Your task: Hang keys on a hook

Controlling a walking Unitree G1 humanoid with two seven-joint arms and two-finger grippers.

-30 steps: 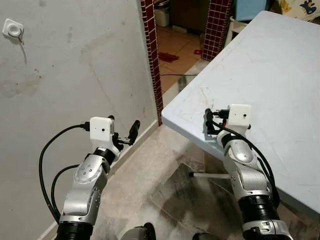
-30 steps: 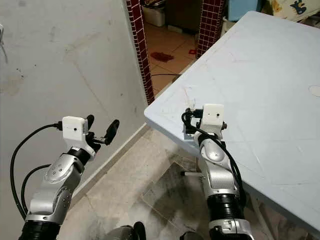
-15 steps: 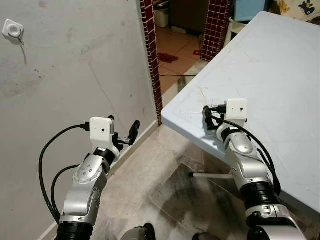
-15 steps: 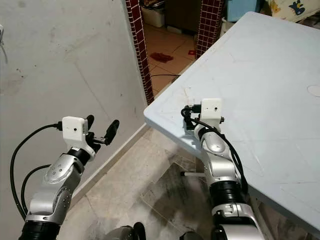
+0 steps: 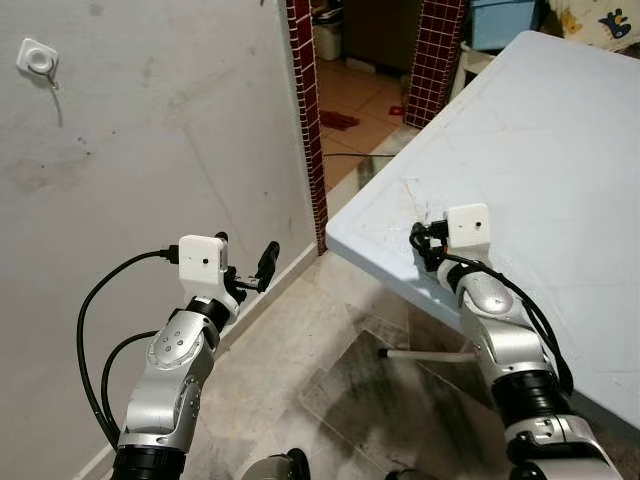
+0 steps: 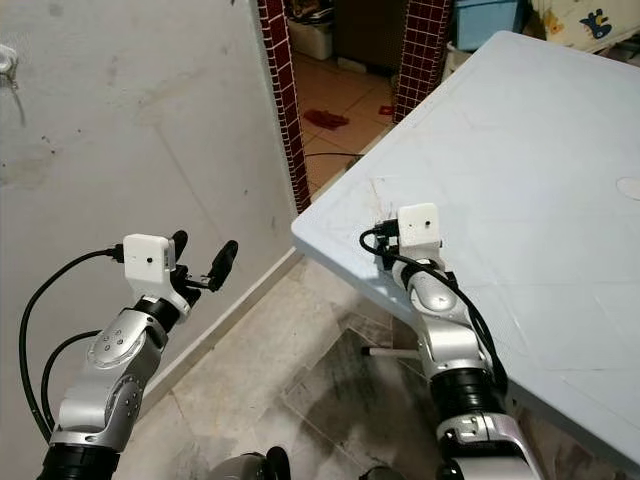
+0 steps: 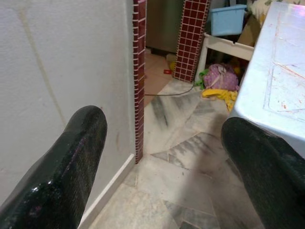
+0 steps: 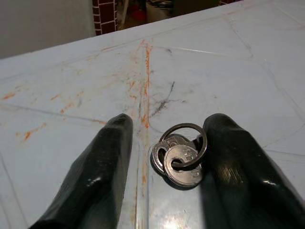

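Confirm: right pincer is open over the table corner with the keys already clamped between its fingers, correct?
Not clamped. The right wrist view shows the keys lying flat on the table, in the gap between the fingers of the open right pincer, not yet gripped. The rest holds: it sits over the table corner.

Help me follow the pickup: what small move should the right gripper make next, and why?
Probably close the right gripper on the keys. They lie flat on the table between its open fingers, near one finger, not yet gripped. The wall hook awaits.
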